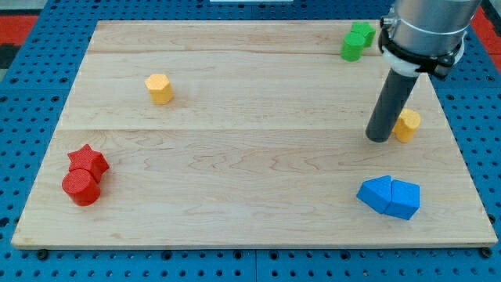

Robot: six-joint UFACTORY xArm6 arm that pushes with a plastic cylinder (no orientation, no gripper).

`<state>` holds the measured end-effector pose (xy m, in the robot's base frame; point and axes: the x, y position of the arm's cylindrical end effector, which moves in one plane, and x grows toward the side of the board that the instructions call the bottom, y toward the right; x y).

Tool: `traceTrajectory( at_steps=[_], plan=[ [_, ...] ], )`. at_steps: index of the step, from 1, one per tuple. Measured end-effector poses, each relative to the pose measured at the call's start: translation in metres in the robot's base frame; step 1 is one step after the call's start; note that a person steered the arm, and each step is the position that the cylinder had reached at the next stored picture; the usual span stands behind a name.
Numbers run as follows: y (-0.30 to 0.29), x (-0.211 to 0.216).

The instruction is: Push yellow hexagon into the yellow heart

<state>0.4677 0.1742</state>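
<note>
The yellow hexagon (159, 88) sits on the wooden board at the view's upper left. The yellow heart (407, 125) lies at the view's right, partly hidden behind my rod. My tip (380, 139) rests on the board just left of the yellow heart, touching or nearly touching it. The hexagon is far to the view's left of my tip.
A red star (88, 160) and a red cylinder (81, 188) touch at the view's lower left. Two blue blocks (389, 197) lie together at the lower right. A green block (357, 41) sits at the top right. The board's edge (250, 244) runs along the bottom.
</note>
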Motion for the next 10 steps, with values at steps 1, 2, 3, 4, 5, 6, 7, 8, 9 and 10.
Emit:
traceTrajectory(
  at_steps=[1,2,3,4,5,6,7,8,9,10],
  plan=[
    [0.021,0.02],
    [0.077,0.017],
    [0.074,-0.01],
    [0.059,-0.02],
    [0.09,-0.029],
    [0.08,-0.112],
    [-0.062,-0.132],
    [-0.221,-0.13],
    [-0.356,-0.134],
    [-0.403,-0.131]
  ],
)
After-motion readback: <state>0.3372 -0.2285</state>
